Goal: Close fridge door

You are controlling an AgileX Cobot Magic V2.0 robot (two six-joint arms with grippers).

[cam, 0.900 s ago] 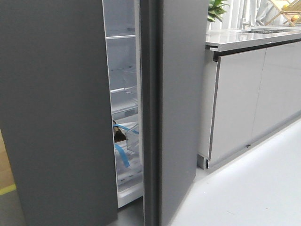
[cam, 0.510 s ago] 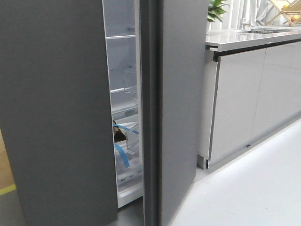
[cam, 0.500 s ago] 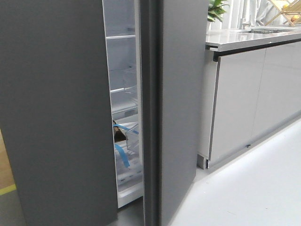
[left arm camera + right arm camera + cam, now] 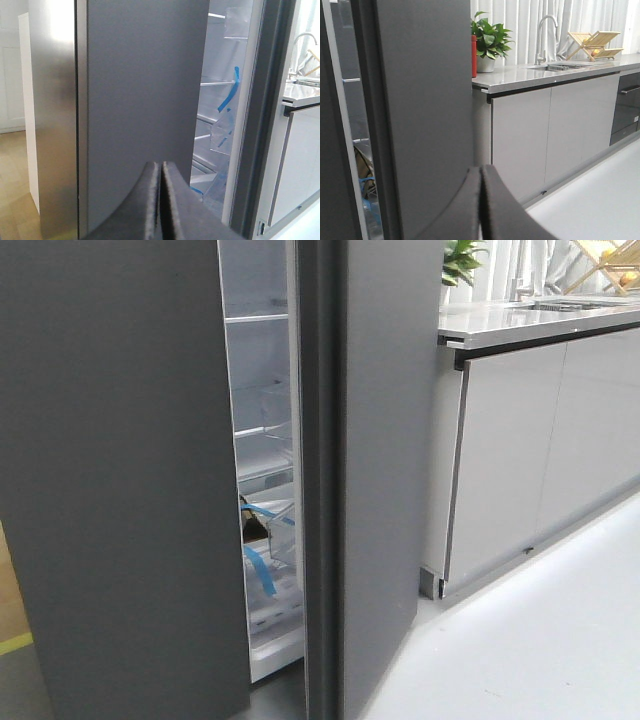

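Note:
The fridge door is a tall dark-grey panel standing ajar, with a thick darker side edge and a pale gasket strip. The gap beside it shows the fridge interior with shelves and blue tape. The door also shows in the right wrist view and, edge-on, in the left wrist view. My right gripper is shut and empty, facing the door's outer face. My left gripper is shut and empty, facing the other dark-grey panel. Neither gripper shows in the front view.
The other dark-grey fridge panel fills the left. To the right stand pale glossy cabinet doors under a counter with a plant, tap and dish rack. Pale floor lies in front.

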